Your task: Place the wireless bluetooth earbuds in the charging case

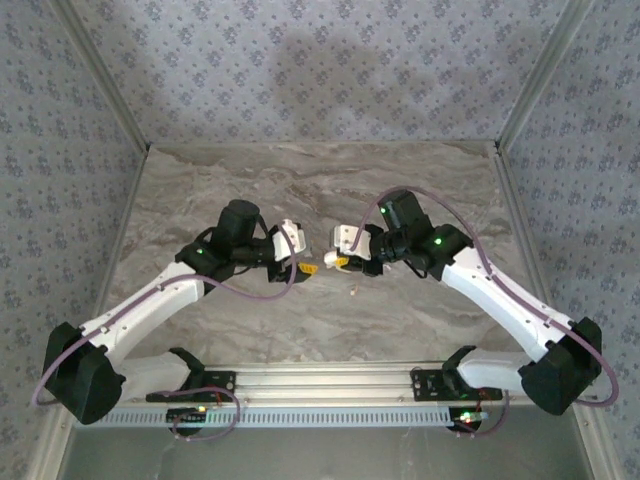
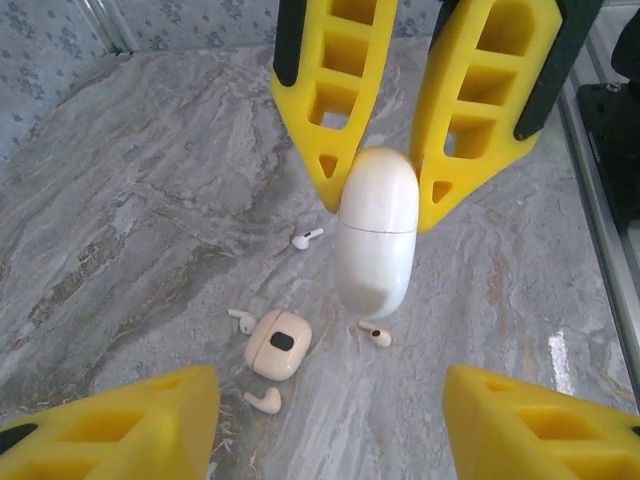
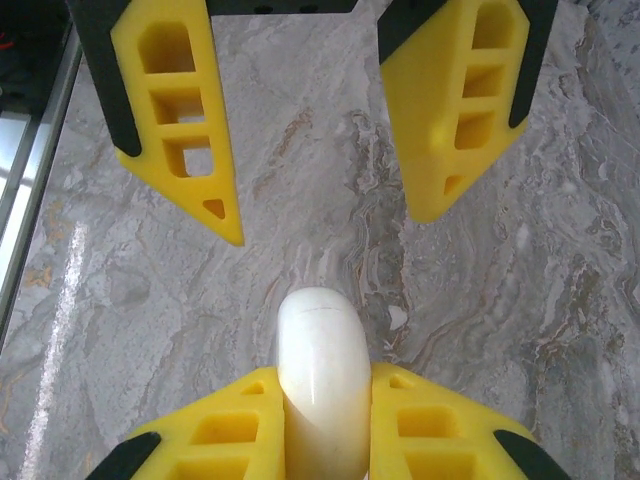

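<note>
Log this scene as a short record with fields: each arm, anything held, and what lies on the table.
right gripper: jaws shut on a white capsule, held off the table
left gripper: jaws open, holding nothing, facing the capsule
peach case: lying on the marble table, dark centre facing up
earbuds: four, loose on the table near the peach case

Charging case [image 2: 278, 343] on table [image 2: 130, 200], earbuds [image 2: 264, 400] around it, capsule [image 2: 375, 240] between right gripper [image 2: 380, 205] jaws.
</note>
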{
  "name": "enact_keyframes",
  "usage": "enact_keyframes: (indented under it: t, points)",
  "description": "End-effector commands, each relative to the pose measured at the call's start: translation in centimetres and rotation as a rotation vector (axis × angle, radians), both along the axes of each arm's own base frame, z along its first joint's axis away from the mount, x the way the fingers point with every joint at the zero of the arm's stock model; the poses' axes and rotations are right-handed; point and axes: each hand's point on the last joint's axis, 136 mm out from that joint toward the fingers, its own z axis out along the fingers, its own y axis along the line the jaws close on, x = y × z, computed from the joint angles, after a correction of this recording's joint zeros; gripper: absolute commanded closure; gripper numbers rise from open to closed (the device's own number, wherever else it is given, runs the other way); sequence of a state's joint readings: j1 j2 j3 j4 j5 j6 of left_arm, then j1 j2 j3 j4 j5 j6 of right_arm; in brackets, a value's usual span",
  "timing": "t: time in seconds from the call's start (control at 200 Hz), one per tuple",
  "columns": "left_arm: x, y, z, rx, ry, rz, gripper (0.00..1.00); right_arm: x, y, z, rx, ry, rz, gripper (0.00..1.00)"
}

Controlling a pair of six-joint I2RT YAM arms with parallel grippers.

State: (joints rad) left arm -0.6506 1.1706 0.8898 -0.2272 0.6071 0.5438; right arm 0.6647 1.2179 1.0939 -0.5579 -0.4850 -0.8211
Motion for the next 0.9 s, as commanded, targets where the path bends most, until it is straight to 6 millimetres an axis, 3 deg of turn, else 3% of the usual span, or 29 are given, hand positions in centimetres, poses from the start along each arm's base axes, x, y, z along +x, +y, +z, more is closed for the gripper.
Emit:
enact_keyframes:
  t: [0.0,0.295,0.7,0.824,0.894]
  points:
    - [-0.3,-0.1,1.0,0.014,-0.041,-0.021,0.39,0.1,0.0,0.1,-0.045,-0.029,-0.001,0.82]
    - [-0.9,-0.9,0.1,0.041,-0.026,-0.067,0.42,-1.2,0.2,0.0,-0.055,-0.031,0.045,0.82]
    - [-2.3,-1.7,0.9,-0.015,0.010,-0.147,0.43,-2.4,2.1,1.2,0.024,-0.045,0.136,0.82]
    - [-2.7,-2.0,1.0,-0.028,0.029,-0.171,0.49,-2.3,2.4,1.4,0.038,-0.054,0.141,0.82]
    - [-2.8,-2.0,1.0,-0.027,0.038,-0.178,0.58,-2.2,2.5,1.4,0.037,-0.056,0.141,0.82]
